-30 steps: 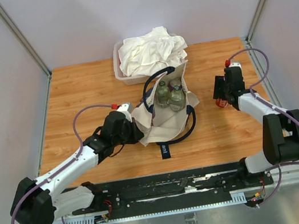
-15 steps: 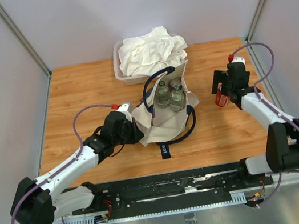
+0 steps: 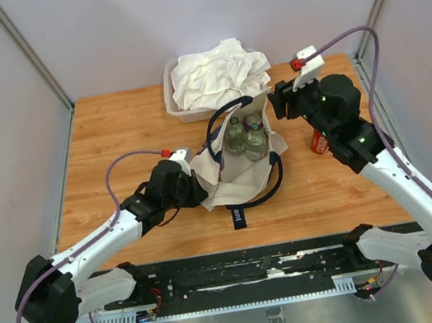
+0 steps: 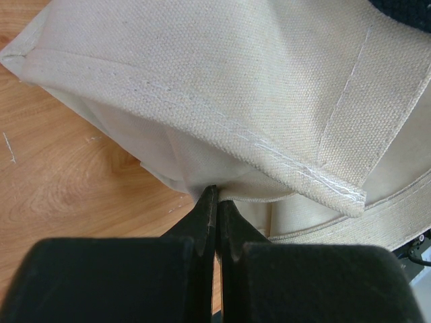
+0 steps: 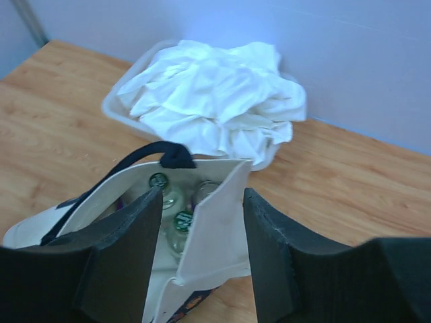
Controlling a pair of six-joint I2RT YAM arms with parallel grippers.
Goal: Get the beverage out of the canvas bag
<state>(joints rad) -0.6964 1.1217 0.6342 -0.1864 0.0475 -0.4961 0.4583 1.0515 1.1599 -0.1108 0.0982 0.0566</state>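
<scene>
Your bottles [image 3: 255, 138] sit inside the canvas bag [image 3: 239, 176], mid-table, packed close together at its far end. Their green caps [image 5: 183, 221] point up thru the open mouth. They look like clear glass w/ liquid inside, so reckon on some weight, a hard slick wall, and a break if one drops. Best hold is prob. the neck just under a cap, jaws coming straight down. The bodies are too crowded to get fingers round.

The bag itself is soft and floppy. Your left gripper [image 4: 215, 202] is clamped tight on a fold of its cloth at the near-left side, which should help steady it. Your right gripper [image 3: 276, 105] hovers above the bag's right edge, jaws apart, nothing btwn them.

In the way:
- The bag's side wall [image 5: 215, 222] stands right under the right gripper.
- A navy strap [image 5: 158, 153] arches over the mouth. Either of these could snag.
- Close behind the bag is a plastic tub [image 3: 170, 102] heaped w/ white cloth [image 3: 217, 73].
- A red can [image 3: 318, 142] stands on the table [image 3: 110, 130] just right of the bag, beneath your right arm. Mind it on the way out.
</scene>
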